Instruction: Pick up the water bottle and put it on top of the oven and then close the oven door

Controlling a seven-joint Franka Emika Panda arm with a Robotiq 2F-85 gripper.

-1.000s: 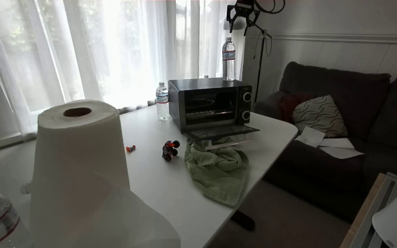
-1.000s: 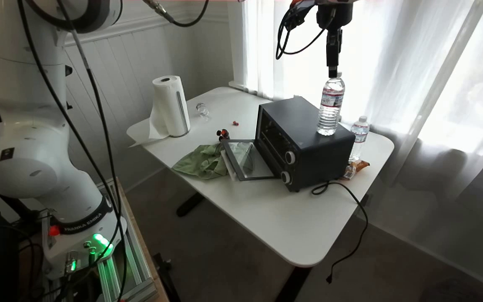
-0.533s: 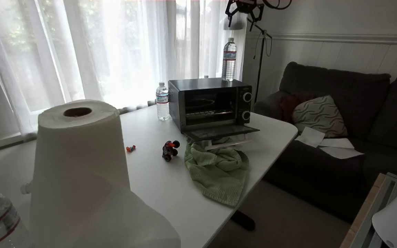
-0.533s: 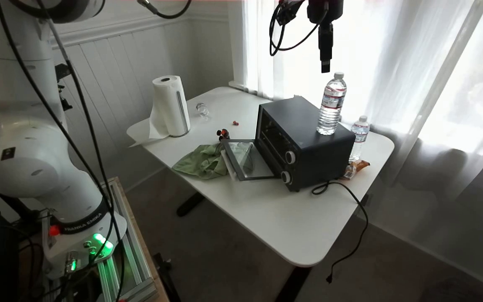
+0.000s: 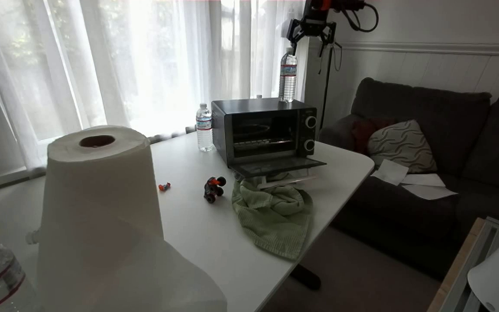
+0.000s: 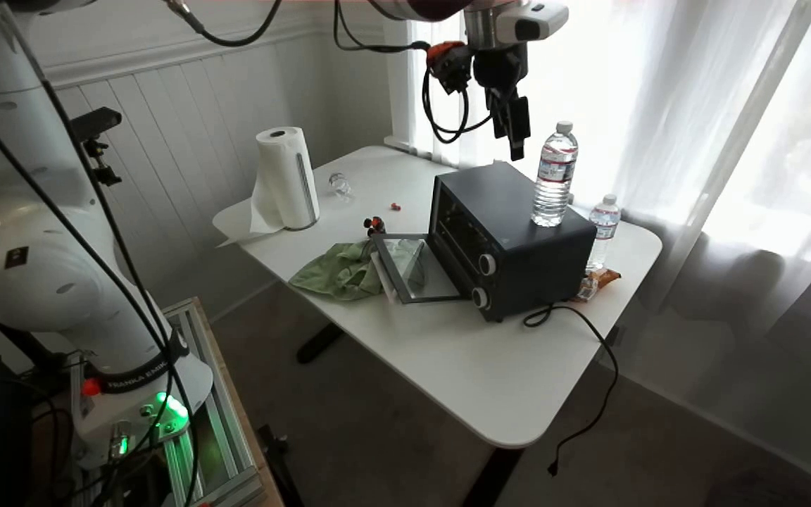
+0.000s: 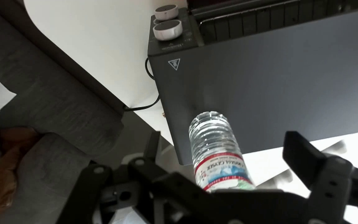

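The water bottle is clear plastic with a red, white and blue label. It stands upright on the oven's top at the control-panel end in both exterior views (image 5: 288,80) (image 6: 555,176) and in the wrist view (image 7: 216,149). The oven (image 5: 254,105) is a dark box, also seen from its panel side (image 6: 493,204) and from above (image 7: 275,84). The oven door (image 5: 280,164) (image 6: 426,271) hangs open, lowered nearly flat over a green cloth. My gripper (image 5: 307,50) is open and empty. It hovers above the oven, beside and apart from the bottle (image 6: 516,151); its fingers spread wide (image 7: 222,137).
A similar bottle (image 5: 204,128) stands beside the oven, another (image 6: 602,229) behind it. The green cloth (image 5: 275,212) and a pale strip (image 5: 286,180) lie under the door. A toy car (image 5: 213,189) and paper towel roll (image 5: 102,186) stand on the table. A cord (image 6: 606,352) hangs off.
My gripper has opened wider, left its place over the bottle's cap, and shifted away from it toward the oven's front, rising then dropping lower. The bottle stays on the oven.
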